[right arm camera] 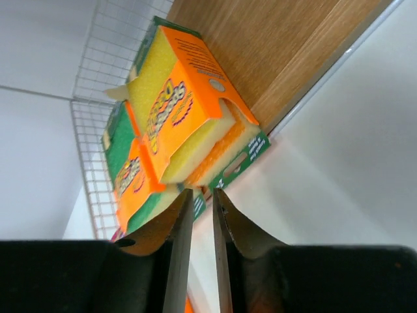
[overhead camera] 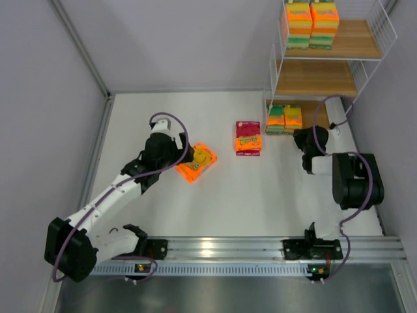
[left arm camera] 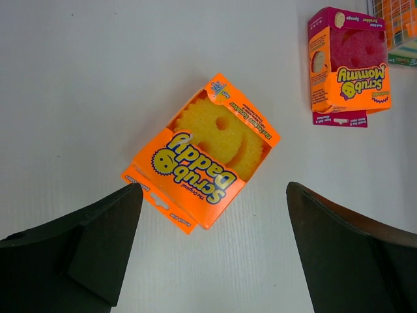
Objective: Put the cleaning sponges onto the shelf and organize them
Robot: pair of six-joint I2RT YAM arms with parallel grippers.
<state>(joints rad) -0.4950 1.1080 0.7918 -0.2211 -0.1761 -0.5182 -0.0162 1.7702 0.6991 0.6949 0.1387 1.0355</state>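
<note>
With the left gripper [left arm camera: 208, 251] spread wide above the orange pack [left arm camera: 203, 152] lying askew on the table [overhead camera: 195, 215], it should turn to match the pack's sides, drop squarely and close, while the right gripper [right arm camera: 201, 215], nearly pressed together, holds nothing beside the shelf [overhead camera: 339, 81].

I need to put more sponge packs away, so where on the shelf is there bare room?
The middle board shows bare wood across its width. The top board is free right of the stacked packs. The bottom board's left end is crowded: two packs sit there, the right pincer close beside them.
</note>
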